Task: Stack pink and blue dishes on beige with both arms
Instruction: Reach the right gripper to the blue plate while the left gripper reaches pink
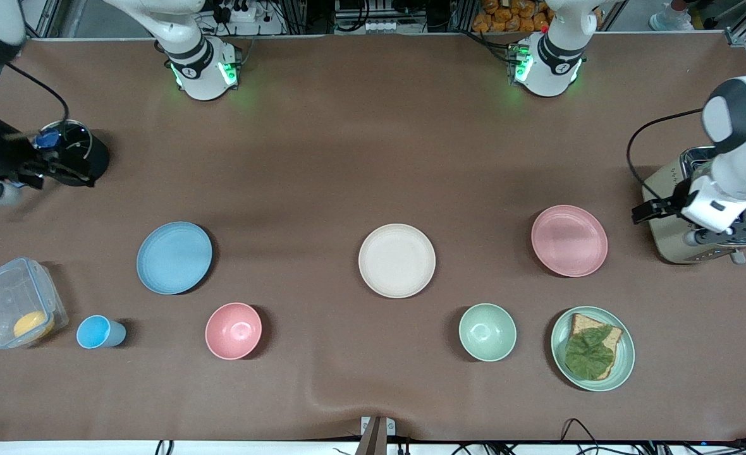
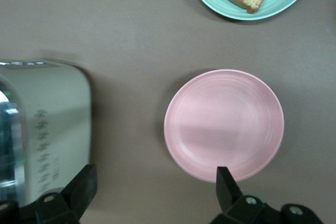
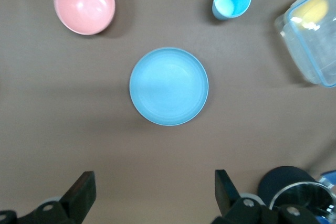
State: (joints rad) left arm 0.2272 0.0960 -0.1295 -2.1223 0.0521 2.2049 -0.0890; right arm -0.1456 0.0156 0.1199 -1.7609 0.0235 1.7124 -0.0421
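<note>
The beige plate (image 1: pixel 397 260) lies bare at the table's middle. The light blue plate (image 1: pixel 174 257) (image 3: pixel 169 86) lies toward the right arm's end, the pale pink plate (image 1: pixel 569 240) (image 2: pixel 224 124) toward the left arm's end. Neither has anything on it. My left gripper (image 1: pixel 654 208) (image 2: pixel 156 187) hangs open and empty over the table between the pink plate and a toaster. My right gripper (image 1: pixel 28 174) (image 3: pixel 152 190) hangs open and empty at its end of the table, beside a black cup, with bare table under its fingers.
A toaster (image 1: pixel 670 246) (image 2: pixel 47 124) stands by the left gripper. A black cup (image 1: pixel 79 155) (image 3: pixel 294 187) is beside the right gripper. Nearer the camera are a clear box (image 1: pixel 19 309), blue cup (image 1: pixel 98 332), pink bowl (image 1: pixel 234 330), green bowl (image 1: pixel 487 332) and green plate with bread (image 1: pixel 593 348).
</note>
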